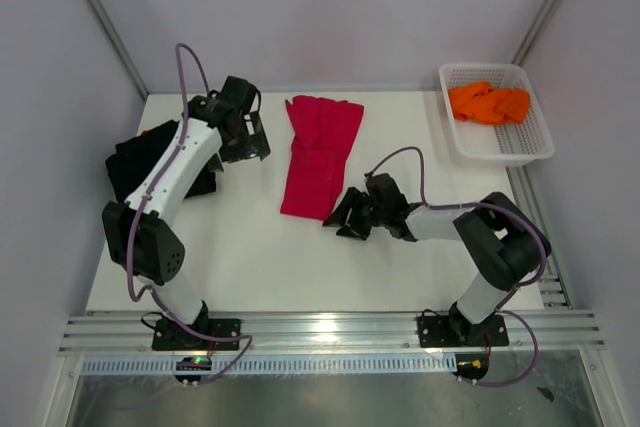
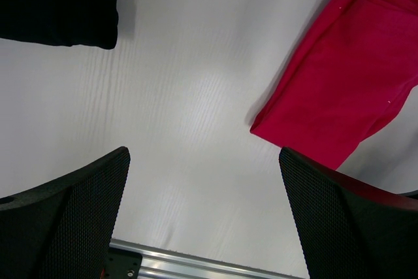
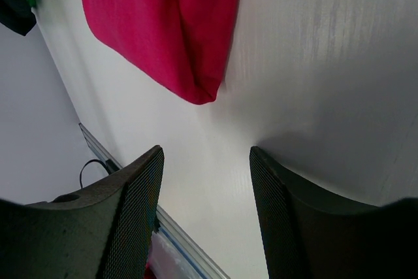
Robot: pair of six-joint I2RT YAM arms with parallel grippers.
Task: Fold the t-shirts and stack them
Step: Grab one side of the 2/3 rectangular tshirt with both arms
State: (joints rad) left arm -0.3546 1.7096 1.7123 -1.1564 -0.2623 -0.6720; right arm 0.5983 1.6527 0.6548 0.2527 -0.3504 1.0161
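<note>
A crimson-red t-shirt [image 1: 318,152] lies folded into a long strip at the table's middle. It also shows in the left wrist view [image 2: 346,76] and the right wrist view [image 3: 163,24]. A black t-shirt [image 1: 130,162] lies at the left, partly hidden by the left arm, with a bit of red cloth [image 1: 150,130] at its far edge. An orange t-shirt [image 1: 488,102] lies crumpled in the basket. My left gripper [image 1: 247,142] is open and empty between the black and crimson shirts [image 2: 204,161]. My right gripper [image 1: 345,217] is open and empty, just right of the crimson strip's near end [image 3: 206,155].
A white mesh basket [image 1: 505,152] stands at the far right corner. The black t-shirt's edge [image 2: 59,4] shows at the upper left of the left wrist view. An aluminium rail [image 1: 320,332] runs along the table's near edge. Walls close in the left, back and right.
</note>
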